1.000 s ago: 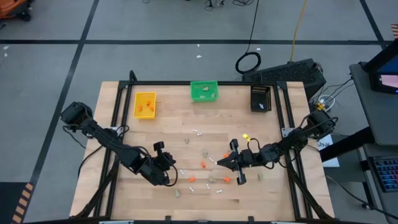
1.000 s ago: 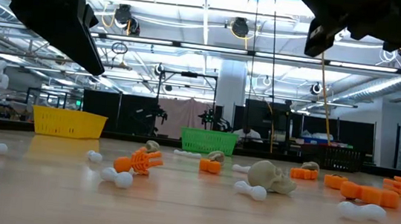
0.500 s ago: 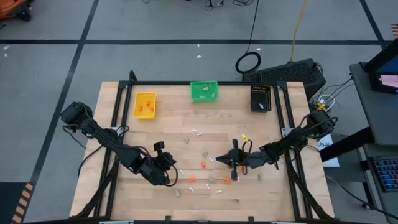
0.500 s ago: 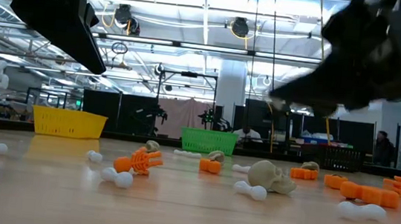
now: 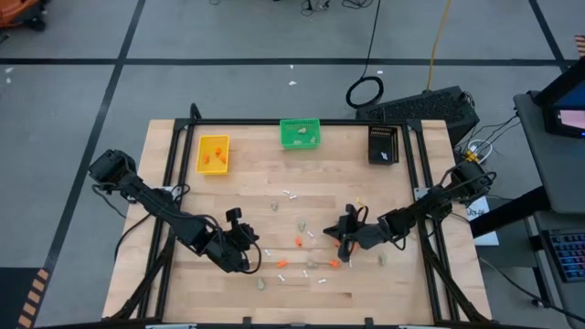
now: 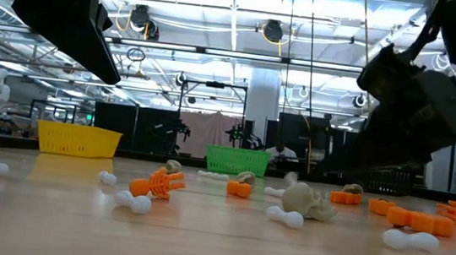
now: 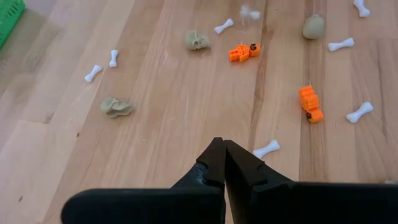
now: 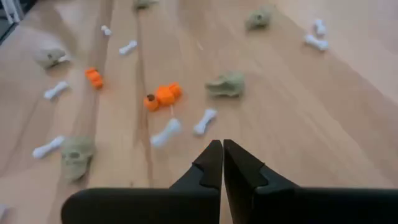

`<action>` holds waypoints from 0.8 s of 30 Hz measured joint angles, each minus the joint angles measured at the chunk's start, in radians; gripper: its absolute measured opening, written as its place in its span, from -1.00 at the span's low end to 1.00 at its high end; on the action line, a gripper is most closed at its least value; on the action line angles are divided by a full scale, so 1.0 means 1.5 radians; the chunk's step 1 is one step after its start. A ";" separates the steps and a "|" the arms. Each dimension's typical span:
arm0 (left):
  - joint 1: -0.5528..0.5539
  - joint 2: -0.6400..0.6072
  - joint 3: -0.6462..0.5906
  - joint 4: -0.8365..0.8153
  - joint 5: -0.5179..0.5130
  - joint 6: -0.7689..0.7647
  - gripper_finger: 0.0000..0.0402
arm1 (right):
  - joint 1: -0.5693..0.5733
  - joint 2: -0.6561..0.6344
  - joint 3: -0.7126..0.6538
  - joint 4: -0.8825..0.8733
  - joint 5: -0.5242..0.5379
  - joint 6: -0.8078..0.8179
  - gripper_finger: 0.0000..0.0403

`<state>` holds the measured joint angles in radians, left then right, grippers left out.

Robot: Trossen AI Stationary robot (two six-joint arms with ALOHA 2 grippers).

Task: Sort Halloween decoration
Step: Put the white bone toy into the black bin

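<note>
Three bins [image 5: 300, 133] stand along the counter's [image 5: 247, 192] far edge — the Halloween decoration [image 5: 302, 243] lies scattered mid-counter, between the left gripper [image 5: 251, 257] and the right gripper [image 5: 342, 234] — some pieces in the bins.

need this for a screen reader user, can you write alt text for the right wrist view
The right hand, fingers shut and holding nothing, hangs over a wooden table strewn with Halloween decoration pieces: an orange piece, beige skulls such as one just past it, and small white bones.
</note>
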<state>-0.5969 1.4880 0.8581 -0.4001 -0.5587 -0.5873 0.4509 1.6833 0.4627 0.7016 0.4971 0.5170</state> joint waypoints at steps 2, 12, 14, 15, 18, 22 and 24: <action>0.000 0.000 0.000 0.000 0.000 0.000 -0.97 | 0.002 0.000 0.013 0.000 -0.010 0.000 -1.00; 0.000 0.000 0.000 0.000 0.000 -0.001 -0.97 | 0.000 0.000 0.340 -0.605 -0.069 0.031 -0.94; 0.000 0.000 0.000 0.000 0.000 -0.001 -0.97 | 0.000 0.000 0.405 -0.718 -0.074 0.018 -0.88; 0.000 0.000 0.000 0.000 0.000 -0.001 -0.97 | -0.001 0.000 0.431 -0.758 -0.084 0.006 -0.84; 0.000 0.000 0.000 0.000 0.000 -0.001 -0.97 | -0.015 -0.001 0.474 -0.806 -0.124 -0.056 -0.68; 0.000 0.000 0.000 0.000 0.000 -0.001 -0.97 | -0.051 0.004 0.477 -0.810 -0.204 -0.111 -0.47; 0.000 0.000 0.000 0.000 0.000 0.000 -0.97 | -0.068 0.015 0.478 -0.808 -0.230 -0.122 -0.38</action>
<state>-0.5968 1.4883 0.8581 -0.3994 -0.5583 -0.5879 0.3495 1.7055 1.1793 -0.5101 0.1516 0.3337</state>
